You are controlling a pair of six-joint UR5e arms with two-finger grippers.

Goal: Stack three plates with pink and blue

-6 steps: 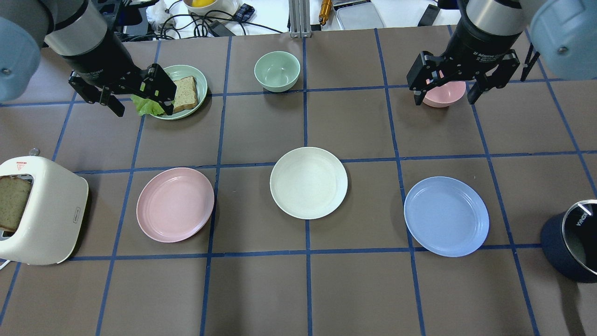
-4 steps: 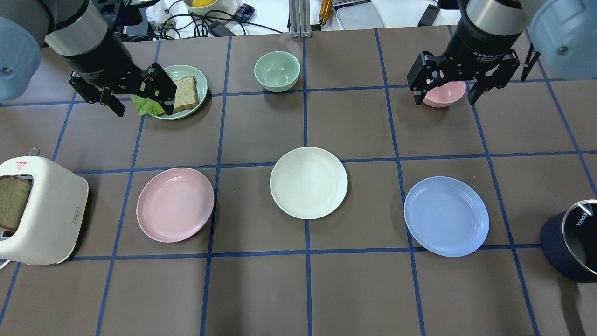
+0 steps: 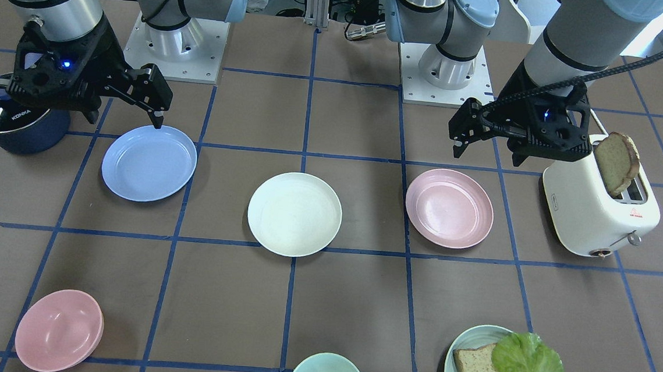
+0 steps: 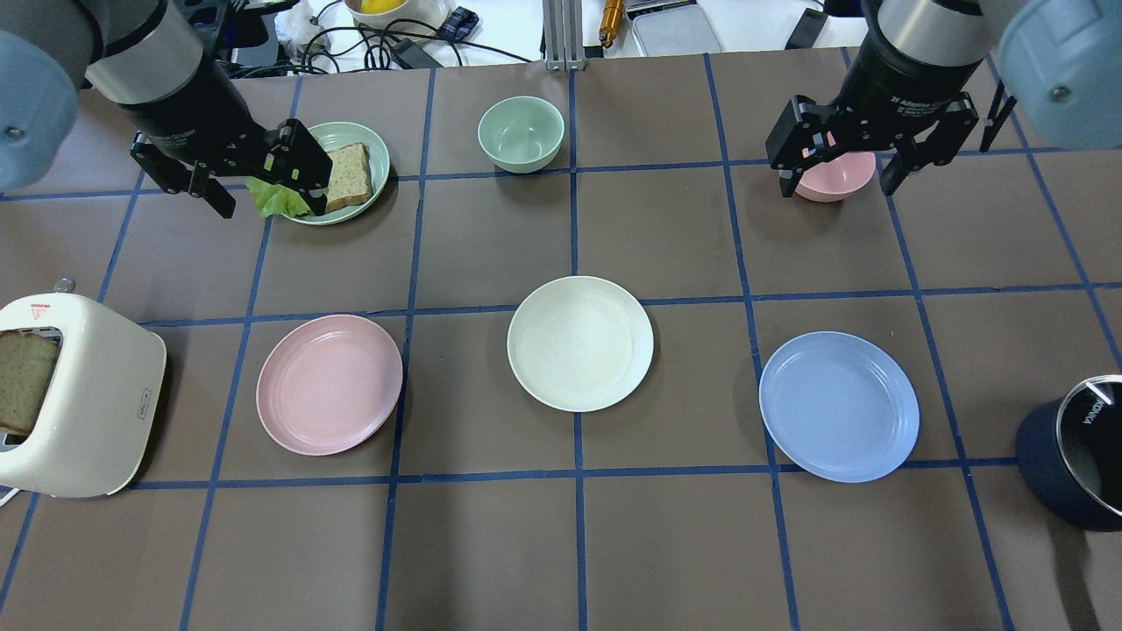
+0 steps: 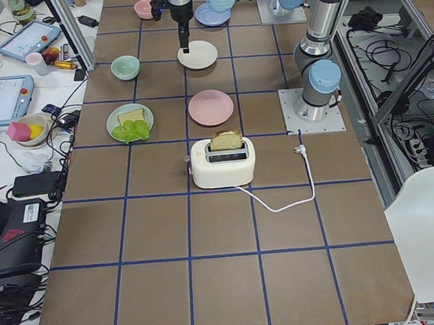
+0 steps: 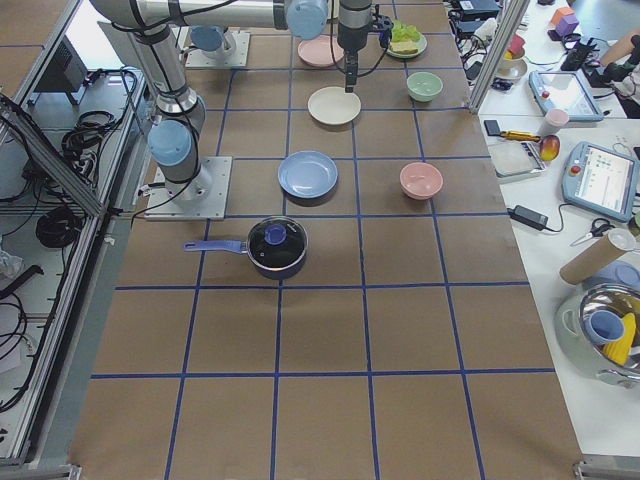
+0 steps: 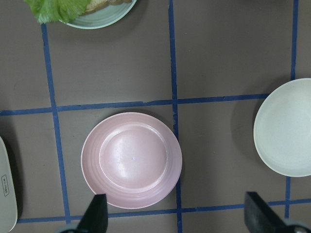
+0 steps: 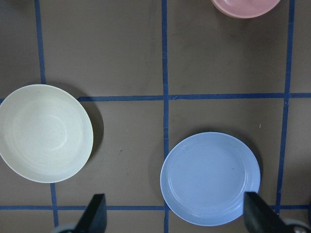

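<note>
Three plates are lying flat on the worktop [image 4: 491, 543] in one row. Each is well apart from the next, and none is stacked. The pink plate [image 4: 329, 384] is on the robot's left, the white plate [image 4: 580, 343] in the middle and the blue plate [image 4: 839, 406] on the robot's right. All three are sitting empty, rim up.

The left end effector [image 4: 270, 209] is hovering above the worktop, released, with its fingers spread wide and gripping nothing. In the overhead view it is overlapping the near edge of a green plate [image 4: 346, 133] carrying a bread slice [image 4: 351, 175] and lettuce [image 4: 276, 200]. Its wrist camera is looking straight down on the pink plate, which is showing just ahead of the two fingertips [image 7: 97, 213]. The white plate is cutting in at that view's right edge.

The right end effector [image 4: 835, 187] is likewise hanging released, fingers wide, with nothing between them. In the overhead view it is partly covering a pink bowl [image 3: 59, 330]. Its wrist camera is showing the blue plate ahead of the fingertips [image 8: 95, 213] and the white plate off to the left.

Elsewhere:
- A white toaster [image 4: 96, 403] is standing near the pink plate at the left end, with toast [image 4: 22, 381] sticking out of its slot.
- A dark blue pot [image 4: 1065, 456] is standing near the blue plate at the right end.
- A green bowl [image 4: 521, 131] is sitting on the far side, centre.
</note>
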